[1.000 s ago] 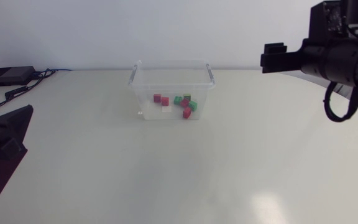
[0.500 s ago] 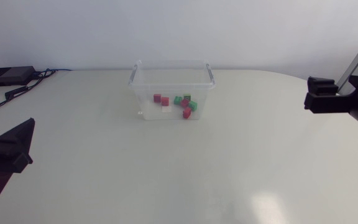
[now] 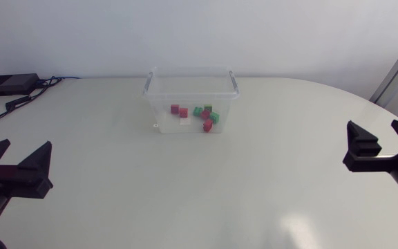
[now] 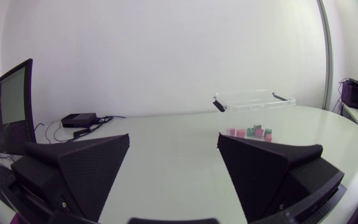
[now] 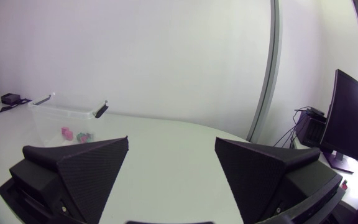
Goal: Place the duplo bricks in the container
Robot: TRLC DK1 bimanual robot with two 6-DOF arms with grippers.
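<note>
Seeing all bricks (image 3: 199, 116) lying inside the container (image 3: 156, 97), red and green ones clustering on its floor. Finding none loose on the table (image 3: 185, 200). Judging the task as looking finished on that basis.

Holding left gripper (image 3: 16, 166) high at the table's left edge, fingers spreading wide, gripping nothing. Mirroring that with right gripper (image 3: 384, 142) at the right edge: also wide open, carrying nothing. Confirming from both wrist views: only bare tabletop showing between each pair of fingers, container sitting well ahead.

Guessing at the why: sitting well apart from the container and pointing inward across the table, so looking like a rest pose. Seeing no brick needing a grasp, hence no reason for hovering near the box. Noting the container standing upright and open-topped toward the far edge, suiting top-down drops from either side.

Flagging one caveat: not managing an exact brick count, with several overlapping in the pile.
</note>
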